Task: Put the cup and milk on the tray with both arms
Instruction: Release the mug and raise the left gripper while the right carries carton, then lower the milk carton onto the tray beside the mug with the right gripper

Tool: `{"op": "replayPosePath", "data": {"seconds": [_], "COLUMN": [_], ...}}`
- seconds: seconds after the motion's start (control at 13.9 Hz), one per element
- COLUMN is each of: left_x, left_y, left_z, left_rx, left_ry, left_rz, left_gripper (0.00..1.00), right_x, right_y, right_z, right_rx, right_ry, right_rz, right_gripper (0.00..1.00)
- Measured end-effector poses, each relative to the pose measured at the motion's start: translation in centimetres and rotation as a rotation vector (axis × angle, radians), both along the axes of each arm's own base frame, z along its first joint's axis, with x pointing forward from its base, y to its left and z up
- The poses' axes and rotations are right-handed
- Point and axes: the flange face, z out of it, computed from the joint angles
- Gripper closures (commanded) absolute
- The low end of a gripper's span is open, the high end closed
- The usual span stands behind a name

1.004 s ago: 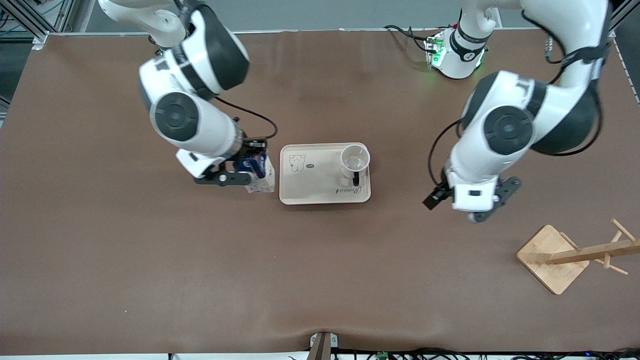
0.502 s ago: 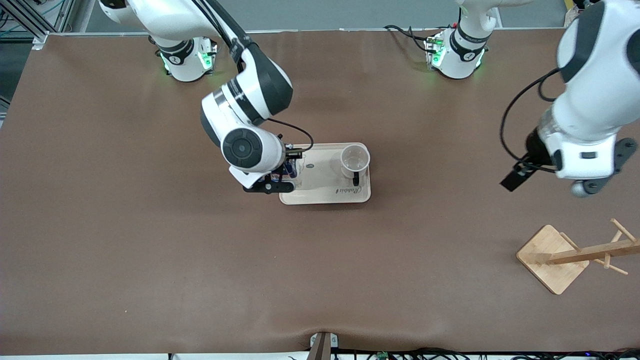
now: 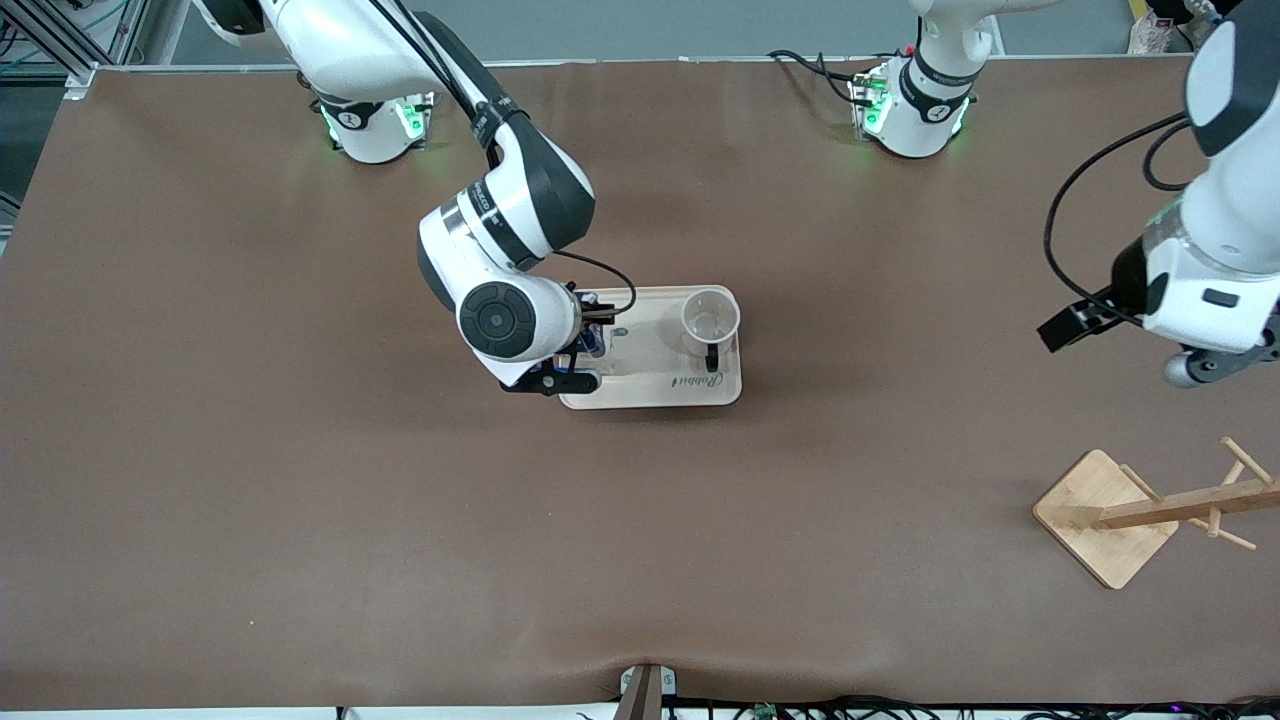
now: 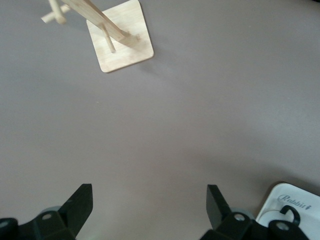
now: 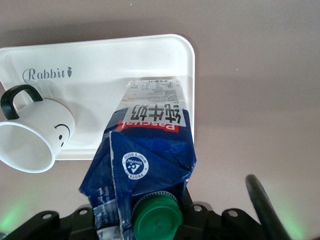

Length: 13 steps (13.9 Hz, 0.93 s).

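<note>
We see the milk (image 5: 150,165) clamped in the right gripper (image 3: 560,372) over the tray (image 3: 650,392) at the end toward the right arm. The cup (image 3: 710,318) stands on the tray's other end. Our left gripper (image 4: 150,210) hangs spread wide and empty above bare table (image 3: 400,550) near the wooden rack (image 3: 1140,515).

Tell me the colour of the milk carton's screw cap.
Green: the cap on the milk carton shows best in the right wrist view.
</note>
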Motion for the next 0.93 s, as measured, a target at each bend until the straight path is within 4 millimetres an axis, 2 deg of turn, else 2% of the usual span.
{"op": "replayPosePath", "data": {"seconds": [0.14, 0.36, 0.5, 0.65, 0.79, 0.93], "left_x": [-0.1, -0.8, -1.2, -1.6, -2.7, -4.1], "left_y": [0.5, 0.0, 1.0, 2.9, 3.8, 3.6], "left_z": [0.9, 2.5, 3.3, 4.0, 4.7, 5.2], "left_rx": [-0.012, -0.048, -0.062, -0.098, -0.104, -0.101], "left_ry": [-0.001, -0.011, -0.013, -0.013, -0.009, -0.006], "left_rz": [-0.009, -0.056, -0.115, -0.174, -0.233, -0.254], "left_gripper": [0.0, 0.0, 0.0, 0.0, 0.0, 0.0], "right_x": [-0.5, -1.0, -1.0, -1.0, -1.1, -1.2], "right_y": [0.7, 1.3, 1.3, 1.7, 2.2, 2.6], "right_z": [-0.2, -0.9, -1.3, -1.7, -2.1, -2.1], "right_rx": [-0.002, -0.009, -0.012, -0.01, -0.003, 0.0], "right_ry": [0.003, 0.011, 0.013, 0.008, -0.009, -0.019], "right_rz": [0.011, 0.021, 0.021, 0.022, 0.022, 0.018], "right_gripper": [1.0, 1.0, 1.0, 1.0, 1.0, 0.85]}}
